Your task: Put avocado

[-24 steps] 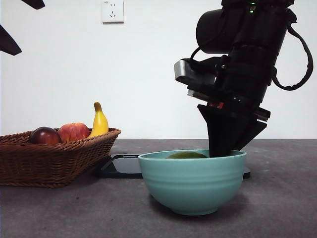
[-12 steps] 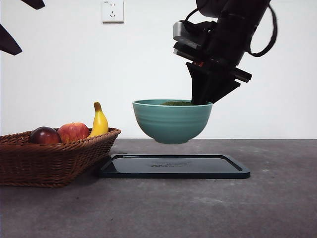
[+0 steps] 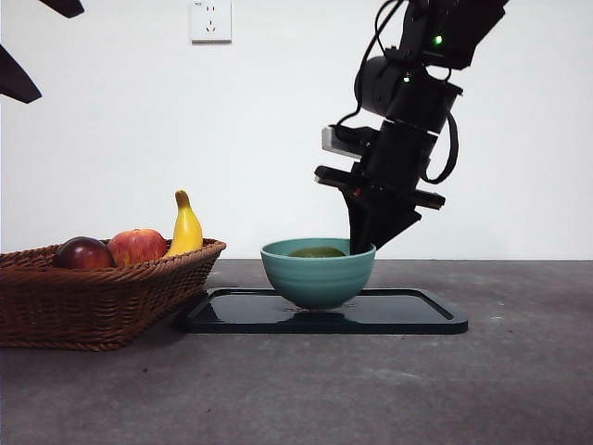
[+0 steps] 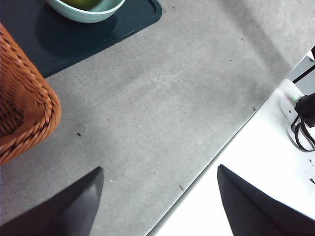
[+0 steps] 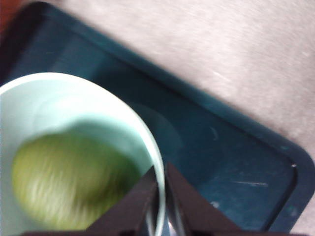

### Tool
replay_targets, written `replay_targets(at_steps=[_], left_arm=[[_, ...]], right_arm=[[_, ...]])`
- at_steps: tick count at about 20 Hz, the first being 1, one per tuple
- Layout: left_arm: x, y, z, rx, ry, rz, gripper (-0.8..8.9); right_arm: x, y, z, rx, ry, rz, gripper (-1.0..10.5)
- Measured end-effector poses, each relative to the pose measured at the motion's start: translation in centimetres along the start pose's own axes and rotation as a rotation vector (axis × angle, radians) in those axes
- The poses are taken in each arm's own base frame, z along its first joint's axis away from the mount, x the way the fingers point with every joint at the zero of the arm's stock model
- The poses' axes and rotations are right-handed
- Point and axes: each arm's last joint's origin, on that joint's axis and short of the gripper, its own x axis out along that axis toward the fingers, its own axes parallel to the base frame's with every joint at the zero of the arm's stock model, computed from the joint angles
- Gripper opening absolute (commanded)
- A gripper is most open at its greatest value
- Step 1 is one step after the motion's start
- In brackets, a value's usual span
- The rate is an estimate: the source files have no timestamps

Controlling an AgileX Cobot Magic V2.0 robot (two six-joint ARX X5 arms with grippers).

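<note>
The olive-green avocado (image 3: 317, 251) lies inside a teal bowl (image 3: 318, 278); only its top shows over the rim. In the right wrist view the avocado (image 5: 64, 184) fills the bowl's bottom. My right gripper (image 3: 363, 243) is shut on the bowl's rim (image 5: 156, 169), one jaw inside and one outside. The bowl sits low on the dark tray (image 3: 408, 315); I cannot tell if it rests on it or hangs just above. My left gripper (image 4: 160, 168) is open and empty, over the table's edge, away from the bowl (image 4: 83, 12).
A wicker basket (image 3: 102, 297) at the left holds a dark maroon fruit (image 3: 83, 253), a red apple (image 3: 137, 247) and a banana (image 3: 186, 227). The basket's corner (image 4: 24, 98) and the tray (image 4: 128, 24) show in the left wrist view. The left arm (image 3: 18, 79) waits at the top left.
My right gripper lifted the bowl with the avocado from the near table, carried it back and lowered it down to the tray. The left arm has not moved.
</note>
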Motion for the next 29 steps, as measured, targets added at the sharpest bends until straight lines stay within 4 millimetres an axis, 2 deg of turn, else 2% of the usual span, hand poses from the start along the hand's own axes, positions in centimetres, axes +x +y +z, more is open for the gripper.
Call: replay_targets(at_steps=[11, 14, 18, 20, 23, 29], left_arm=[[0.0, 0.0, 0.0, 0.002, -0.003, 0.000, 3.73], [0.0, 0.0, 0.0, 0.002, -0.003, 0.000, 3.73], [0.0, 0.0, 0.0, 0.002, -0.004, 0.000, 3.73], [0.0, 0.0, 0.0, 0.002, -0.004, 0.000, 3.73], [0.0, 0.0, 0.0, 0.002, -0.004, 0.000, 3.73], [0.0, 0.0, 0.1, 0.005, -0.010, 0.000, 3.73]], right_arm=[[0.9, -0.4, -0.2, 0.011, 0.020, 0.025, 0.2], [0.9, -0.3, -0.2, 0.023, 0.021, 0.026, 1.9], [0.5, -0.2, -0.2, 0.043, 0.024, 0.026, 2.0], [-1.4, 0.2, 0.1, 0.037, -0.012, 0.024, 2.0], [-7.7, 1.5, 0.4, 0.019, -0.102, 0.031, 2.0], [-18.1, 4.8, -2.6, -0.044, -0.164, 0.052, 2.3]])
